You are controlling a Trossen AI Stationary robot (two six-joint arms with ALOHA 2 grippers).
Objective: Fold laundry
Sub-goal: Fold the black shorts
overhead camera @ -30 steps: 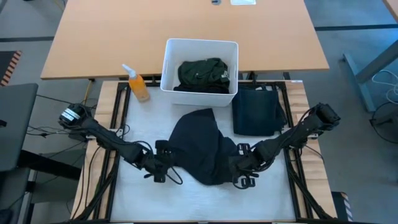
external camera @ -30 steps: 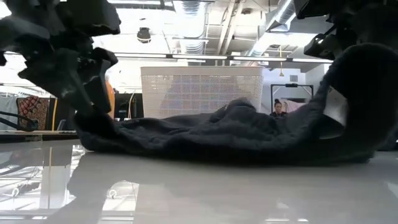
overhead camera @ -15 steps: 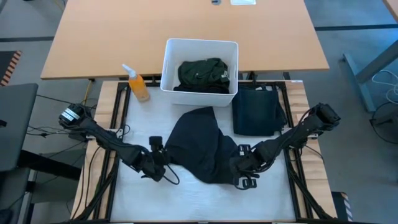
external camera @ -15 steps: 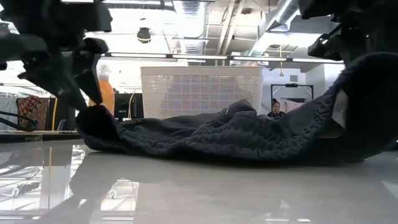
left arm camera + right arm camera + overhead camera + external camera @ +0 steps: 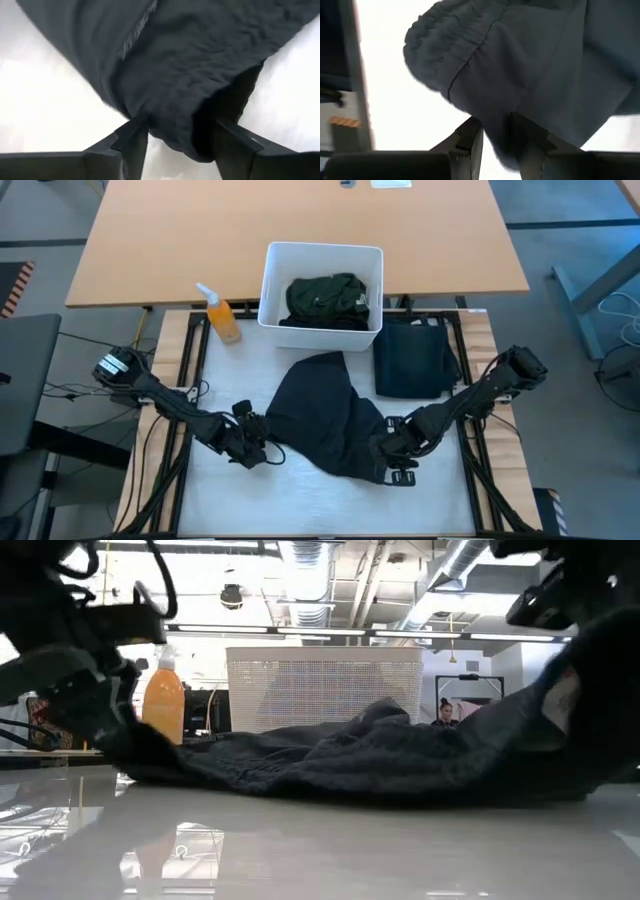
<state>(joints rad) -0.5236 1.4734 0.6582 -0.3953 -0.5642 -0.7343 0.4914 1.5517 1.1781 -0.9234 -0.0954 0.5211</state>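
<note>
A black garment (image 5: 325, 415) with a gathered elastic band (image 5: 435, 50) lies spread mid-table. My left gripper (image 5: 258, 442) is shut on its left end, low at the table. At the garment's near right end, my right gripper (image 5: 388, 460) is also shut on it and holds that end raised (image 5: 590, 670); a white tag (image 5: 565, 700) shows there. Folded dark navy trousers (image 5: 412, 358) lie flat at the far right. A dark green shirt (image 5: 325, 300) sits in the white bin (image 5: 272, 280). My left gripper has a thick bunch of the garment's left end (image 5: 165, 125) between its two fingers, several layers filling the gap. The fingers slant down from the table's left. That end rests on the table (image 5: 130, 745). My right gripper pinches a fold of the garment's near right end (image 5: 495, 115) between its two fingers, close to the elastic band. The fingers point steeply down. The held end is lifted off the table and the rest trails slack toward the left.
An orange spray bottle (image 5: 222, 315) stands left of the bin at the far side. Bare white table lies along the near edge (image 5: 320, 510). A wooden desk (image 5: 200, 240) lies beyond the bin.
My left gripper has sunk toward the table, rolled about its own line and shifted a little toward the left edge. The garment's left end has come down with it, drawn slightly left and lying flatter. The right end stays raised.
</note>
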